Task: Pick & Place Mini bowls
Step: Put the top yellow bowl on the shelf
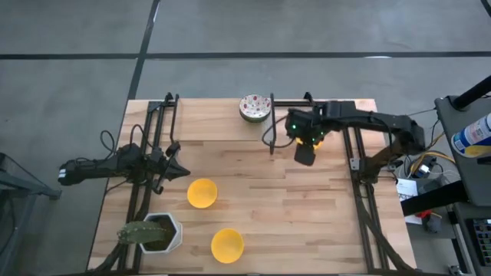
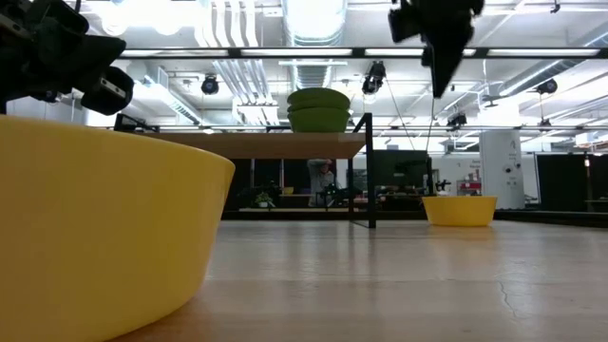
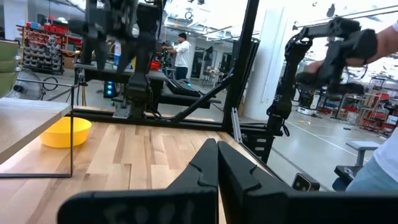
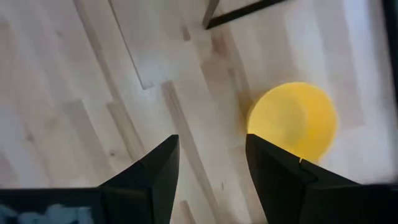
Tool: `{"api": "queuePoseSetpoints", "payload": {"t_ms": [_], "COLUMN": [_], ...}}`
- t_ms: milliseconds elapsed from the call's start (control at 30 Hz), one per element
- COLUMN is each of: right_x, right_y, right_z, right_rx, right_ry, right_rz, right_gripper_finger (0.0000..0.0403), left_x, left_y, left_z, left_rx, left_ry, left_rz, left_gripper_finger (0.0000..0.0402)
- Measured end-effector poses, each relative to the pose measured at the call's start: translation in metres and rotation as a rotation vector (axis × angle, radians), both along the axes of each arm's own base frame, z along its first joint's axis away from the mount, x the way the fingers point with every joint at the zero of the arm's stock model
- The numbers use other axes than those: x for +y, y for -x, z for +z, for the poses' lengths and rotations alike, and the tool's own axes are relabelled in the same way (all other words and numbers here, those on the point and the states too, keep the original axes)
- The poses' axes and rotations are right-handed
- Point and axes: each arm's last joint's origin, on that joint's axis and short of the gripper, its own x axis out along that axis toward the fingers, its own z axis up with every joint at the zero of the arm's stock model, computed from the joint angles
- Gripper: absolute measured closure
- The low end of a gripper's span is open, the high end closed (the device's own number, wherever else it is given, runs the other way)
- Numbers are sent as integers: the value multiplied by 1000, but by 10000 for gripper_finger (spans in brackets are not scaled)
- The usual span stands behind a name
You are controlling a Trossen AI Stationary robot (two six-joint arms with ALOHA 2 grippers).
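Yellow bowl (image 4: 292, 121) lies on the table (image 1: 307, 230) below and beside the right gripper (image 4: 208, 171), whose fingers are open and empty; left gripper (image 3: 217, 165) closed, farther off.

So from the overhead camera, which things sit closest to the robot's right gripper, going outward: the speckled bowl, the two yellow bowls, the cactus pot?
From the right gripper, high view:
1. Speckled bowl, on the shelf at the table's far edge.
2. First yellow bowl, mid-table, toward the left arm.
3. Second yellow bowl, near the front edge.
4. Cactus pot, front left corner.
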Motion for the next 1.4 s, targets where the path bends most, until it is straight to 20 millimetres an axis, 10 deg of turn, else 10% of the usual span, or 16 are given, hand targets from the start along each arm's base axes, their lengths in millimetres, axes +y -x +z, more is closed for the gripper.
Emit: {"api": "queuePoseSetpoints", "payload": {"t_ms": [500, 1400], "right_x": [-2, -49], "right_y": [39, 39], "right_z": [-111, -171], "right_rx": [85, 109], "right_ry": [174, 74], "right_rz": [-14, -21], "right_gripper_finger": [220, 233], "left_x": [0, 0], "left_y": [0, 0], "left_z": [0, 0], "left_rx": [0, 0], "left_ry": [0, 0], "left_rz": [0, 0], "left_gripper_finger": [402, 402]}}
